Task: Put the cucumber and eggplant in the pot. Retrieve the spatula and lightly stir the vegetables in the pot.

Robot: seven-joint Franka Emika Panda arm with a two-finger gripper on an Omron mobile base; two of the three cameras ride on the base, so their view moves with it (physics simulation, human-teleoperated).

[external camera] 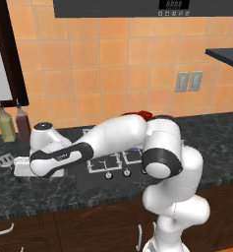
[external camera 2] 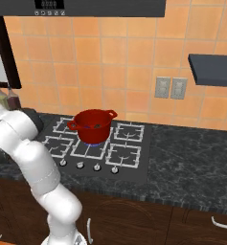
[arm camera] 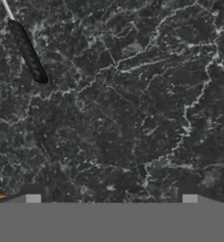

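Dark counter lies under our gripper, fingers wide apart and empty; we judge spatula retrieval underway, needing a shift toward its handle, pot waiting on the stove.

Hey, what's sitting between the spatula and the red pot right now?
In the left base view, the robot's own hand and forearm lie across the counter between the spatula and the pot, over the stove's left burners.

A big red pot sits on the stove, with small dark bits inside. The white arm bends off to the left. Two bottles stand by the wall, on the dark counter.
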